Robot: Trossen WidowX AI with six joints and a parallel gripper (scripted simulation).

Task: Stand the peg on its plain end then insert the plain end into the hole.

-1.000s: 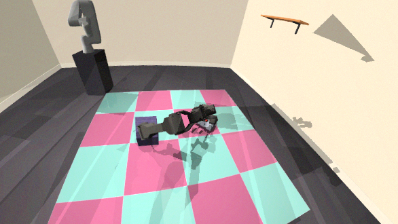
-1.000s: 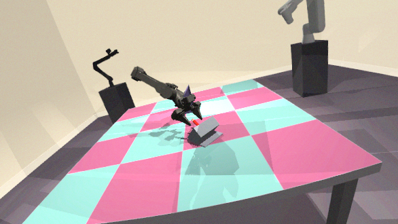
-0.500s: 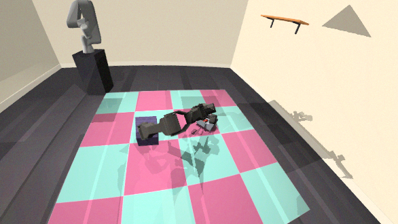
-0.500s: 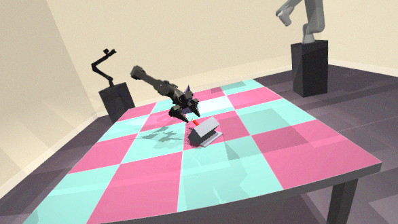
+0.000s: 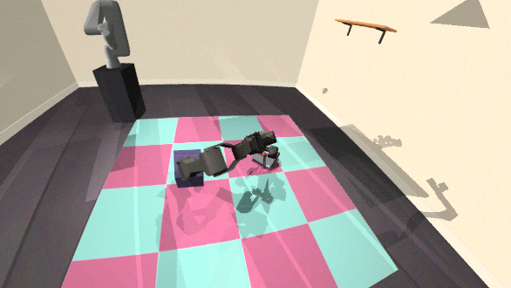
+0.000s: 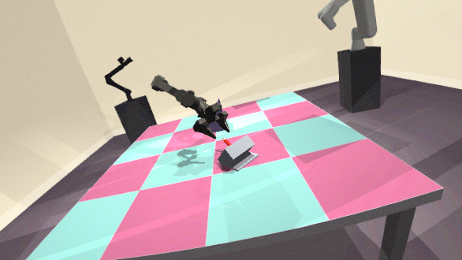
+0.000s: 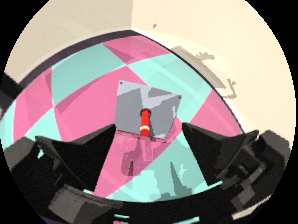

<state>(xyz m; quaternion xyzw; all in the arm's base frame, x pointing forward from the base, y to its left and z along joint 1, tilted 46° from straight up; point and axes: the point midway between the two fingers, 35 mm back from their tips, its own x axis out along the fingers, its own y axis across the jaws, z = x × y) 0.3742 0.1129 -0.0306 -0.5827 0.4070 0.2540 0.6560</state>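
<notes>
With its white-banded end outward, the red peg (image 5: 264, 154) (image 6: 226, 142) (image 7: 145, 123) sticks out at a slant from the hole in the gray sloped panel (image 5: 262, 161) (image 6: 239, 147) (image 7: 131, 106); how deep it sits is hard to judge from these views. The gripper (image 6: 221, 135) (image 7: 149, 125) is spread wide with nothing between its fingers. Under the panel lies the pink-and-mint checkered table top (image 5: 198, 222) (image 6: 169, 206) (image 7: 82, 107), and beyond the table a gray robot arm (image 5: 118, 30) (image 6: 364, 20) stands on a black pedestal (image 5: 119, 93) (image 6: 359, 80).
</notes>
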